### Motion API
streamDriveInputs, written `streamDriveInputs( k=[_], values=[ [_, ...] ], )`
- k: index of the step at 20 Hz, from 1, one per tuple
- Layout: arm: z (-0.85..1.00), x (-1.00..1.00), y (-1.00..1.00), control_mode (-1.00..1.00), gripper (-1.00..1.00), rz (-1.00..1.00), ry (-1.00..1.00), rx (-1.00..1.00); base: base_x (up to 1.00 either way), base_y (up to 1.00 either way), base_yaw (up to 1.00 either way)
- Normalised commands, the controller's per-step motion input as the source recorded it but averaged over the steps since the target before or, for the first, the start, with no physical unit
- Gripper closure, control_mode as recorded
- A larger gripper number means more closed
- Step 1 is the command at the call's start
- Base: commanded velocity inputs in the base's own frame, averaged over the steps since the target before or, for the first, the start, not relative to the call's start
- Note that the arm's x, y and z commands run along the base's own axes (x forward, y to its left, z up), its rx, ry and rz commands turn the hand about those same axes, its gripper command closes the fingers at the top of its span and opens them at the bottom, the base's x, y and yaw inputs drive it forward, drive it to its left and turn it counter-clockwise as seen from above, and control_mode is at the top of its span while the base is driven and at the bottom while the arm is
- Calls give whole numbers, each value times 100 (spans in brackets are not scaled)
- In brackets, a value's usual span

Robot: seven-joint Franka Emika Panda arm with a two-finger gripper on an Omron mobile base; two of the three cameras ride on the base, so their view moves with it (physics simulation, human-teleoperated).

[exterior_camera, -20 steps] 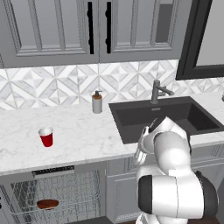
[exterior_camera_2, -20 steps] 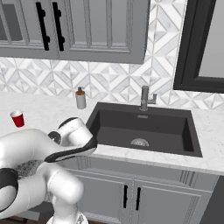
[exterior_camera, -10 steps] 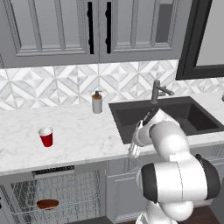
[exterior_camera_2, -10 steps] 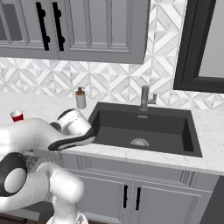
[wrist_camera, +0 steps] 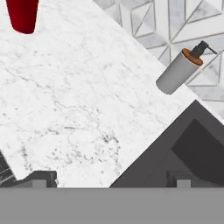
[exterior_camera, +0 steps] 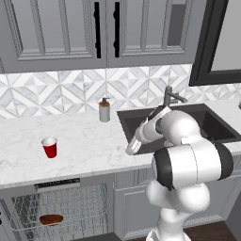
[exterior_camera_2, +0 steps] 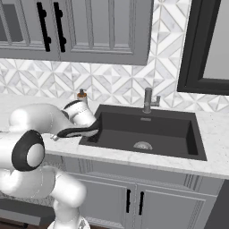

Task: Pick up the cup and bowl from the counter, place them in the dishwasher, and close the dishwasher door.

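Below, in the left base view, we see the bowl [exterior_camera: 51, 219] lying in the dishwasher [exterior_camera: 61, 212] rack under the counter [exterior_camera: 89, 146], a sight the right base view misses; that one gives us the sink [exterior_camera_2: 143, 134] and tap [exterior_camera_2: 149, 101] instead. Our gripper [wrist_camera: 109, 179] hangs with fingers spread wide, empty, above the counter by the sink's edge. The cup [exterior_camera: 49, 147] stands upright on the counter, well apart from the fingertips [wrist_camera: 41, 178], with the soap bottle [wrist_camera: 179, 70] off to the other side.
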Motion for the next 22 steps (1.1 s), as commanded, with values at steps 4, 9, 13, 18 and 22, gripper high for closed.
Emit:
streamDriveInputs(
  k=[4, 9, 13, 18, 22],
  values=[
    [100, 27, 5, -100, -100, -2, 36, 45, 0, 0, 0],
    [100, 51, 13, -100, -100, 1, 30, 38, 0, 0, 0],
    [86, 40, 47, -100, -100, 25, -10, -14, 0, 0, 0],
    [96, 0, 44, -100, -100, 24, -44, -36, 0, 0, 0],
    [68, -16, 54, -100, -100, 23, -57, -48, 0, 0, 0]
  ],
)
